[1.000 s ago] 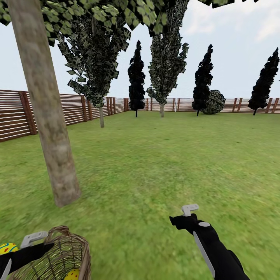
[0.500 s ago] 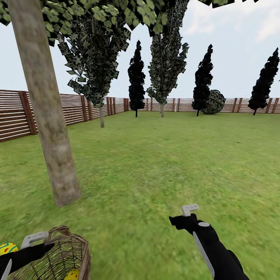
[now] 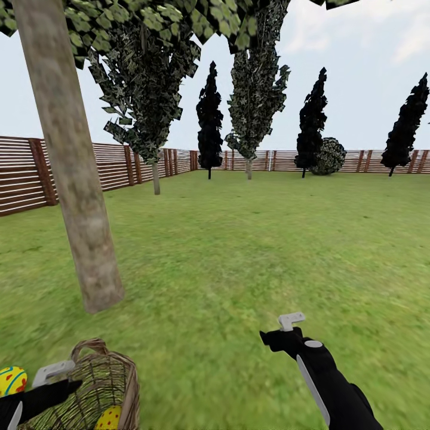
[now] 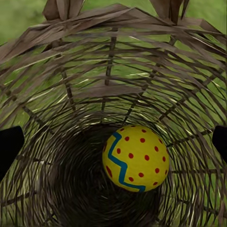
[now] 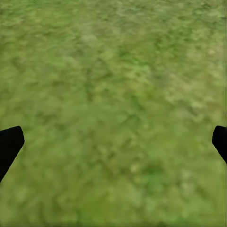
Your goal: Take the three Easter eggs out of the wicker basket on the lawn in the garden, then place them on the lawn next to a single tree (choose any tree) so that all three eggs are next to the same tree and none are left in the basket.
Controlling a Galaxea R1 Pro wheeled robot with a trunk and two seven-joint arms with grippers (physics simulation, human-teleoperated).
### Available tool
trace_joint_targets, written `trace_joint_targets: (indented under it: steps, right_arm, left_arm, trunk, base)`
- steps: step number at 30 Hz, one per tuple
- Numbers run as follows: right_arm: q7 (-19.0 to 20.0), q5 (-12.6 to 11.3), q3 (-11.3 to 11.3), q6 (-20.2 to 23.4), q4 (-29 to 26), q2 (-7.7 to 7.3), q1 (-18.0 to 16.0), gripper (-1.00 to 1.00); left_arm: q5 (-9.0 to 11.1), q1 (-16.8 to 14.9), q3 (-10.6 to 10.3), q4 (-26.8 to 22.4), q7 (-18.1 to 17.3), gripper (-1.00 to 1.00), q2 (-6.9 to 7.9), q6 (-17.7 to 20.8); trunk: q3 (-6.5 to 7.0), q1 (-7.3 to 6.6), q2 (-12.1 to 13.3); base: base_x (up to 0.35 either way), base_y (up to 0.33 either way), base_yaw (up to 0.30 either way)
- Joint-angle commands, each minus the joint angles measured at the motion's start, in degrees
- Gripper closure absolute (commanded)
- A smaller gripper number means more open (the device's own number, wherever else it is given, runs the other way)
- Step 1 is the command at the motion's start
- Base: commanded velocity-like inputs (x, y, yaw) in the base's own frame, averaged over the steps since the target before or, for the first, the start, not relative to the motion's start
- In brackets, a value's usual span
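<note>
The wicker basket (image 3: 110,382) sits on the lawn (image 3: 251,251) at the bottom left of the head view, just in front of the pale tree trunk (image 3: 74,179). One yellow egg with red dots and a blue zigzag (image 4: 135,157) lies deep inside it, also visible through the weave (image 3: 108,418). A second egg (image 3: 12,380) lies on the grass left of the basket. The third egg is hidden. My left gripper (image 3: 64,385) is at the basket's mouth, open, looking in at the egg. My right gripper (image 3: 278,340) hangs open over bare grass (image 5: 113,94).
A brown slat fence (image 3: 24,176) rings the garden. Dark cone-shaped trees (image 3: 209,119) and a round bush (image 3: 329,156) stand along the far side. Another leafy tree (image 3: 156,179) stands by the left fence. Open grass stretches ahead and to the right.
My left arm has dropped slightly, so more of both eggs shows. The basket's rim stands a touch higher in the head view. The right arm has not moved.
</note>
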Motion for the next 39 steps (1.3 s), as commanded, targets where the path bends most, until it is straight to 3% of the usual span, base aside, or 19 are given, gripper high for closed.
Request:
trace_joint_targets:
  steps: [1, 15, 35, 39]
  right_arm:
    - [0.10, 0.03, 0.07, 0.29, -0.09, -0.04, -0.03, -1.00]
    - [0.10, 0.04, 0.24, 0.29, -1.80, -0.01, -0.03, -1.00]
    - [0.11, 0.09, 0.42, 0.39, -3.05, -0.04, -0.03, -1.00]
    - [0.11, 0.11, 0.47, 0.38, -3.06, -0.04, -0.03, -1.00]
  left_arm:
    - [-0.56, -0.06, 0.23, -0.07, -0.53, -1.00, -0.08, 0.20]
    - [-0.49, -0.06, 0.15, -0.15, -0.33, -1.00, -2.38, 0.14]
    - [-0.08, -0.06, 0.23, -0.36, -0.59, -1.00, -2.40, 0.07]
    - [0.11, -0.06, 0.23, -0.54, -0.59, -1.00, -2.95, -0.01]
  trunk:
    - [-0.25, 0.21, -0.44]
    - [-2.76, 3.29, -6.06]
    - [-7.19, 3.80, -6.33]
    - [-8.08, 3.91, -6.38]
  base:
    - [0.000, 0.000, 0.000]
    - [0.000, 0.000, 0.000]
    - [0.000, 0.000, 0.000]
    - [0.000, 0.000, 0.000]
